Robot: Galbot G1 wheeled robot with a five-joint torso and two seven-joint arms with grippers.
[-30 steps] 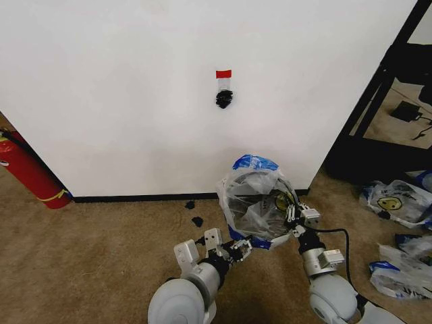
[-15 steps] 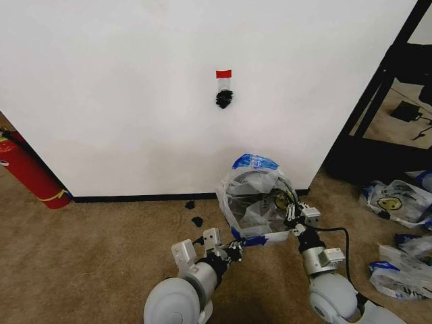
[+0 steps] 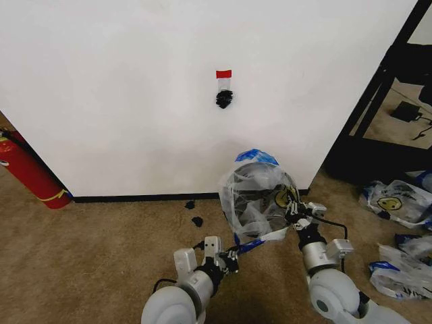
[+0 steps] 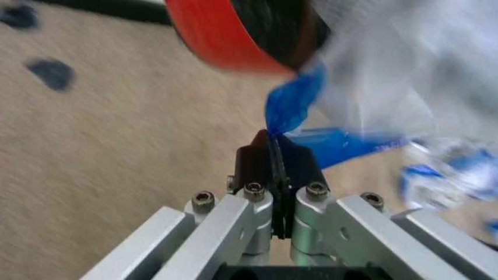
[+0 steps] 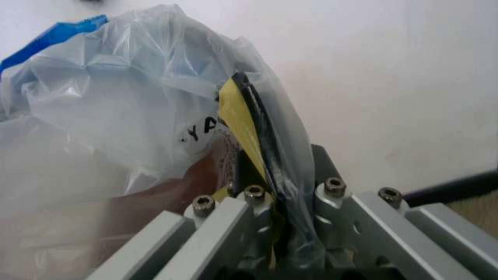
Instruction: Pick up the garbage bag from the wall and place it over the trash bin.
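You're seeing the garbage bag (image 3: pixel 258 201) draping over the trash bin (image 4: pixel 233 35) by the wall (image 3: pixel 135 94). Left gripper (image 3: pixel 228 258) is pinching its blue edge, jaws closed; right gripper (image 3: pixel 295 212) is clamping the opposite side.

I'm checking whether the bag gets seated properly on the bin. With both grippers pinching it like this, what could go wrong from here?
1. The left gripper is shut on only a thin blue strip of the garbage bag; that strip might tear or slip free.
2. The right gripper pinches a bunched fold at the trash bin rim, so the film may stay caught there.
3. The bin looks light; pulling the bag could tip it on the carpet.
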